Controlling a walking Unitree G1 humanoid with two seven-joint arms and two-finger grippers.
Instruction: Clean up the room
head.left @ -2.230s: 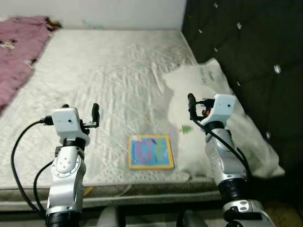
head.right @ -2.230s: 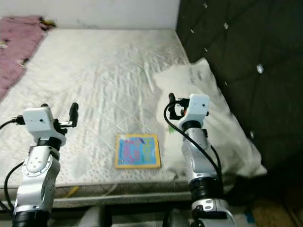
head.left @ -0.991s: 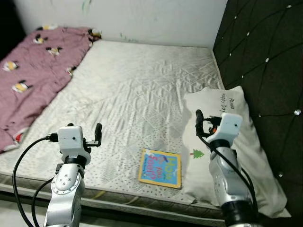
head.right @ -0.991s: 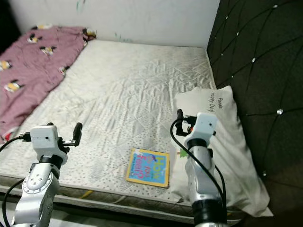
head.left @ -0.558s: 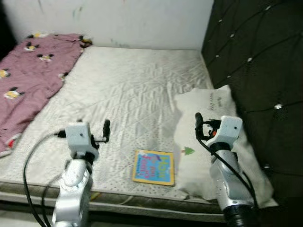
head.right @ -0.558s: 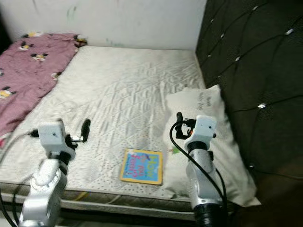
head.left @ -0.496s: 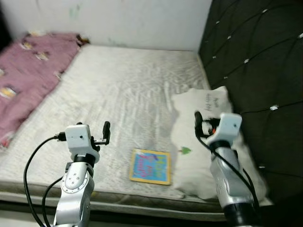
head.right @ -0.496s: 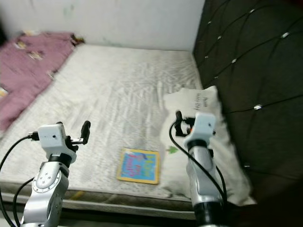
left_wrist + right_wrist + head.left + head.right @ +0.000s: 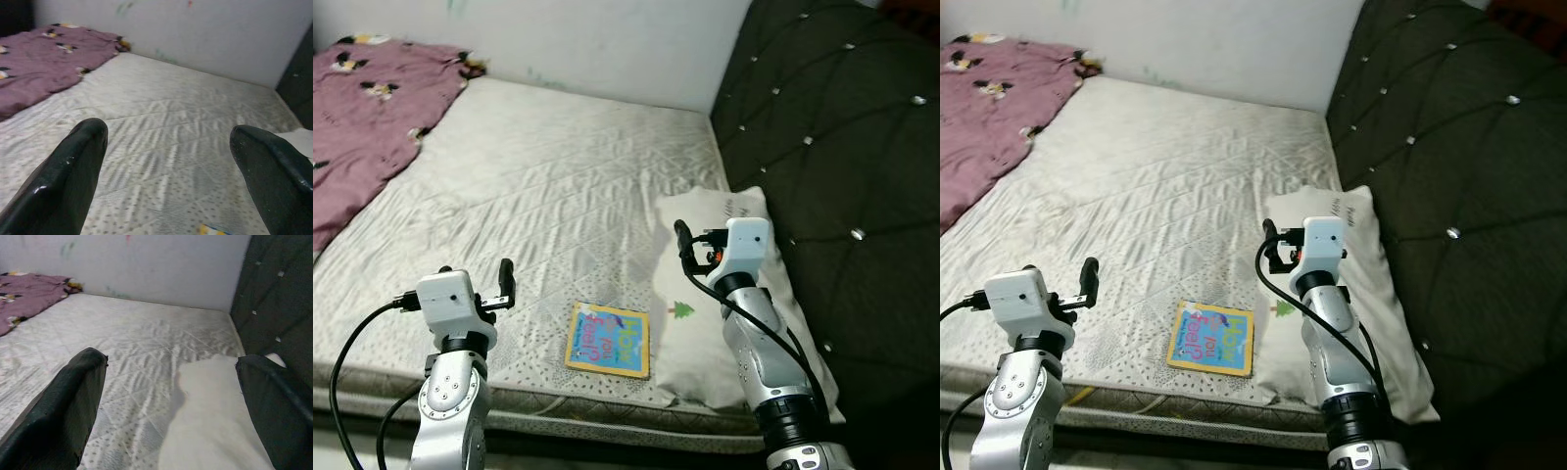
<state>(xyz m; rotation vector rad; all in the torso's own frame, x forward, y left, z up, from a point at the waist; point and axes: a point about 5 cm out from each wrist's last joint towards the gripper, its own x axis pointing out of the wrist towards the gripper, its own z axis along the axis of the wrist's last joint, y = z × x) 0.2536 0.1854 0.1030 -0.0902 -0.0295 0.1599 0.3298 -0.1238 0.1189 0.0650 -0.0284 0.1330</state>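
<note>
A bare quilted mattress (image 9: 548,186) spans most of the scene, running from the white wall (image 9: 607,44) at the far end to the near edge in front of the robot. Along the robot's right stands a dark tufted headboard (image 9: 832,147) studded with small shiny buttons. A purple blanket (image 9: 362,117) printed with small figures lies bunched over the far left part of the mattress. A white pillow (image 9: 705,338) with a small green tree motif and some dark lettering lies against the headboard at the near right corner of the mattress. A colourful children's book (image 9: 608,339), yellow-bordered with a blue cover, lies flat near the front edge of the mattress, just beside the pillow's left edge and between the two arms. The left gripper (image 9: 166,171) is held above the near left part of the mattress, well to the left of the book; its two black fingers (image 9: 73,176) stand wide apart and hold nothing. The right gripper (image 9: 171,416) is raised above the pillow's left portion; its fingers (image 9: 63,411) are likewise spread wide with nothing between them. In the left wrist view a small corner of the book appears at the lower edge, between the fingertips; in the right wrist view the pillow lies between the fingertips.
</note>
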